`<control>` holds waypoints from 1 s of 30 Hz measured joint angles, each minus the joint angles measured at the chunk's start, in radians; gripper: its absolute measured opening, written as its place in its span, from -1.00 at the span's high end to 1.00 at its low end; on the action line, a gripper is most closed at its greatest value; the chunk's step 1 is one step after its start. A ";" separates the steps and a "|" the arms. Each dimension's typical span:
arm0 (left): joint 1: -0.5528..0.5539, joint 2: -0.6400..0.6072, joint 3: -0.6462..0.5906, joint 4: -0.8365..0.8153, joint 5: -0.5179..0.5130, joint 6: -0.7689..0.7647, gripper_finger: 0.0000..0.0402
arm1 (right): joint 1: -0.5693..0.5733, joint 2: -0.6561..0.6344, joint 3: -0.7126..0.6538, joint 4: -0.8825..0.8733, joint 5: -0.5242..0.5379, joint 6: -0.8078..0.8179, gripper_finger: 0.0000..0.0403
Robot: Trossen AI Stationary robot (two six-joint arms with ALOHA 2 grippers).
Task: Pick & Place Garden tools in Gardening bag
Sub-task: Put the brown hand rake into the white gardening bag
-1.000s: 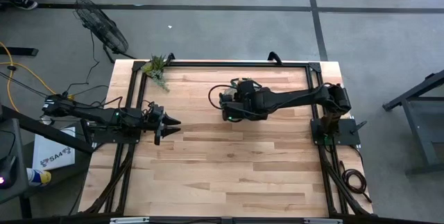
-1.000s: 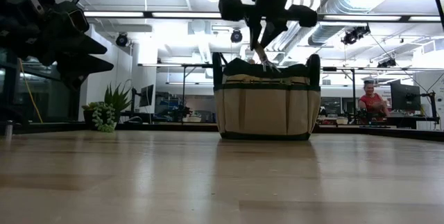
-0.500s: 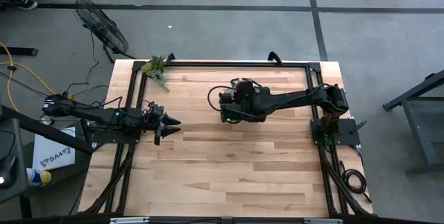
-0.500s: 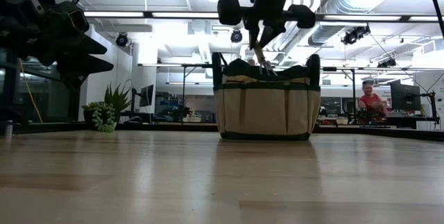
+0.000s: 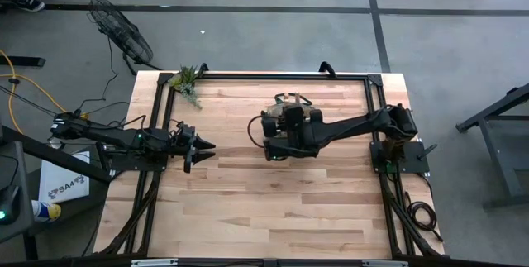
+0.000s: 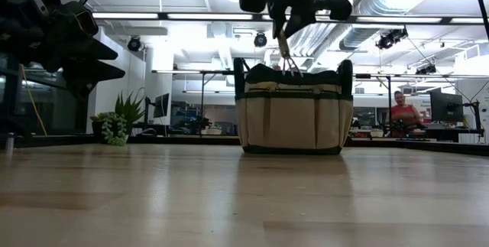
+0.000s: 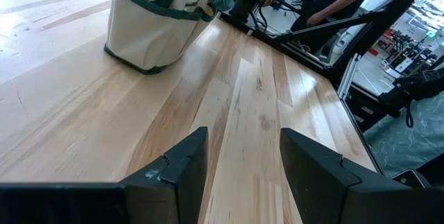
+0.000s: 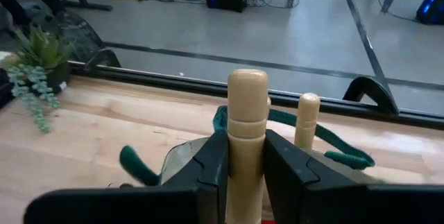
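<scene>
Starting at the left of the table, the left gripper (image 5: 201, 145) is waiting over bare wood, its two dark fingers (image 7: 182, 165) standing apart around nothing. It is well apart from the bag, and the planks between are bare, so it has free room to travel. Near the table's back left corner a leafy plant sprig (image 5: 187, 81) is lying beside the black frame rail (image 5: 248, 76); it is not one of the tools.

Moving toward the middle, the gardening bag (image 6: 291, 117) is sitting upright on the table (image 6: 229, 201) toward its back edge, its dark green rim (image 6: 291, 89) gaping upward. Directly over it the right gripper (image 6: 286, 19) is clamping the pale wooden handle of the wire rake (image 6: 287, 56), tines hanging down. Compared with a second ago, the gripper is sitting higher and the tines, which were dipping into the mouth, are now hanging above the rim. The rake therefore seems to be going the wrong way for placing, perhaps for a fresh line into the opening, though that is only a guess. The right wrist view shows a second wooden handle (image 8: 306, 118) standing up just beside the held one, apparently already in the bag, which narrows the free opening.

Farther right, the table is bare out to the right arm's base (image 5: 398, 153).
</scene>
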 joint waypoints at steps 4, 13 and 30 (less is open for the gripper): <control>0.000 0.000 0.000 0.000 0.000 0.000 0.13 | 0.020 0.000 0.000 -0.045 0.010 0.047 0.72; 0.000 0.000 0.000 0.000 0.000 0.000 0.13 | 0.036 0.033 0.000 -0.174 -0.011 0.222 0.72; 0.000 0.001 0.000 0.000 -0.001 0.000 0.13 | 0.003 0.056 0.000 -0.147 0.033 0.221 0.72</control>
